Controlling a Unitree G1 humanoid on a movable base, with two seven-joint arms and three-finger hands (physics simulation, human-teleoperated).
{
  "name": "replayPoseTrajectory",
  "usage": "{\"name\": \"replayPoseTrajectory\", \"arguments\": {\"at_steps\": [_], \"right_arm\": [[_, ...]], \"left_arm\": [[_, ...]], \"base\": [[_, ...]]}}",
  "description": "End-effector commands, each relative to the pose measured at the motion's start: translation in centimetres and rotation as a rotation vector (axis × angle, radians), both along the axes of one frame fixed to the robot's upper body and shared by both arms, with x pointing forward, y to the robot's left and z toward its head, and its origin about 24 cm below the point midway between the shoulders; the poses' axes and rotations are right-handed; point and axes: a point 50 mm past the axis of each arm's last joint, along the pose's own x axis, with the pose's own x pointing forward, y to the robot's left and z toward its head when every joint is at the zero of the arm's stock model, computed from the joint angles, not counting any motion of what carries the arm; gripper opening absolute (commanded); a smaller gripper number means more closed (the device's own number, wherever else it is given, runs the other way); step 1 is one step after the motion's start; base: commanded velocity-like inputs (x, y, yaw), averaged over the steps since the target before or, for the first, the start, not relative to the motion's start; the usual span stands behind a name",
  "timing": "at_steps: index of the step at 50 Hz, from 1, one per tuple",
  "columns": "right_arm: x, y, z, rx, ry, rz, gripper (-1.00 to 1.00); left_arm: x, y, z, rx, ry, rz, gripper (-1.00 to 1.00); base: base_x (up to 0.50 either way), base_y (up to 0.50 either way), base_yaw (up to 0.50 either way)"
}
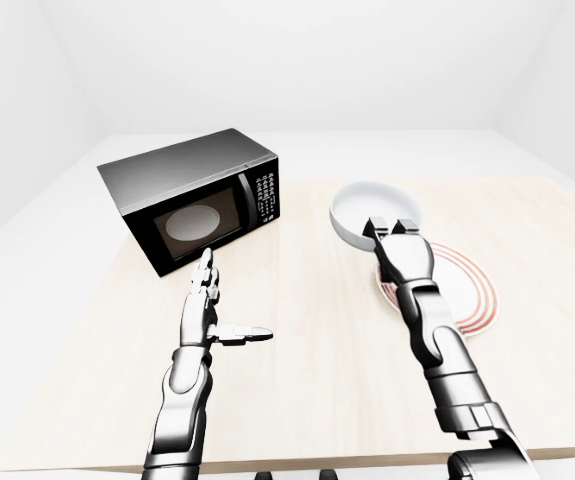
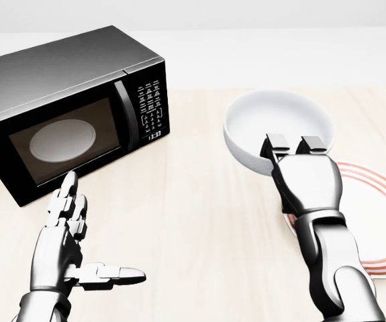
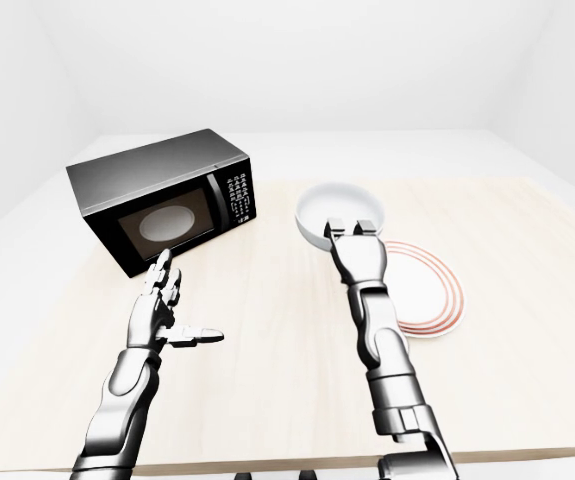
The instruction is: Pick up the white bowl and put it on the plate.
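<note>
Above the wooden table [image 2: 199, 221], we hold the white bowl [image 2: 276, 124] by its near rim, right hand [image 2: 303, 176] clamped on it, just short of the plate [image 2: 380, 221]. Rigid, smooth and likely breakable, it wants this firm rim pinch. Our left hand [image 2: 65, 241] hangs open.
</note>
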Motion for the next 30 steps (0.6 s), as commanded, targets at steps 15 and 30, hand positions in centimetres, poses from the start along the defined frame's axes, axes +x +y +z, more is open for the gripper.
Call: {"name": "replayPoseTrajectory", "arguments": {"at_steps": [15, 30], "right_arm": [[-1.1, -5.8, -2.1, 0.037, -0.007, -0.172, -1.0], [-2.2, -8.0, -3.5, 0.074, 0.008, -0.239, -1.0]], "left_arm": [[0.0, 0.0, 0.0, 0.0, 0.0, 0.0, 1.0], [0.0, 0.0, 0.0, 0.0, 0.0, 0.0, 1.0]], "base": [[0.0, 0.0, 0.0], [0.0, 0.0, 0.0]]}}
